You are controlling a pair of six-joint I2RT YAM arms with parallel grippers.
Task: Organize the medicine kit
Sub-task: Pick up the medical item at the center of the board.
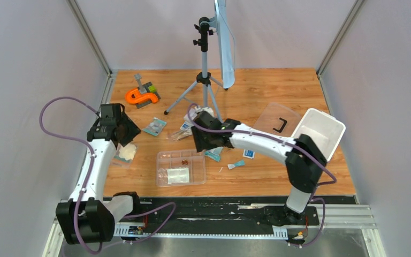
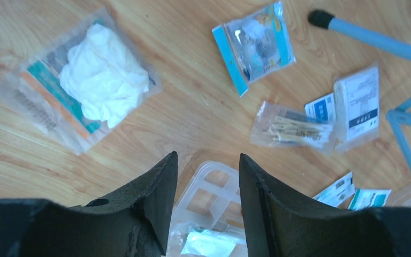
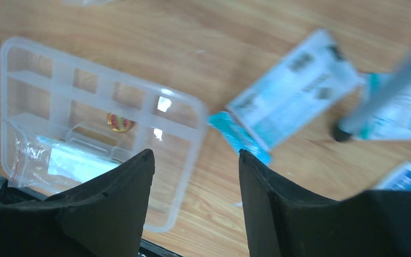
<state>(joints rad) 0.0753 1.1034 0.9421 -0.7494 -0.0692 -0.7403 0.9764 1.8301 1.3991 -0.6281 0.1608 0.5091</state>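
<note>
The clear divided tray (image 1: pixel 181 167) lies near the front of the table with a flat packet (image 1: pixel 177 175) in its big compartment. The white tub (image 1: pixel 321 131) stands tilted at the right, its clear lid (image 1: pixel 278 120) with the black handle beside it. My left gripper (image 1: pixel 127 131) hangs open above the table's left side. In its wrist view the left gripper (image 2: pixel 206 160) holds nothing, with the tray (image 2: pixel 214 195) below its fingers. My right gripper (image 1: pixel 200 140) is also open and holds nothing. Its wrist view has the right gripper (image 3: pixel 195 155) above the tray's edge (image 3: pixel 184 160), near a white-and-teal packet (image 3: pixel 289 96).
A white glove packet (image 2: pixel 93 75), a teal-edged bag (image 2: pixel 257 45), a swab bag (image 2: pixel 291 128) and a white packet (image 2: pixel 357 107) lie loose. A tripod (image 1: pixel 206 80) stands at mid-back, one foot (image 3: pixel 343 131) near the right gripper. An orange-and-grey tool (image 1: pixel 142 95) sits back left.
</note>
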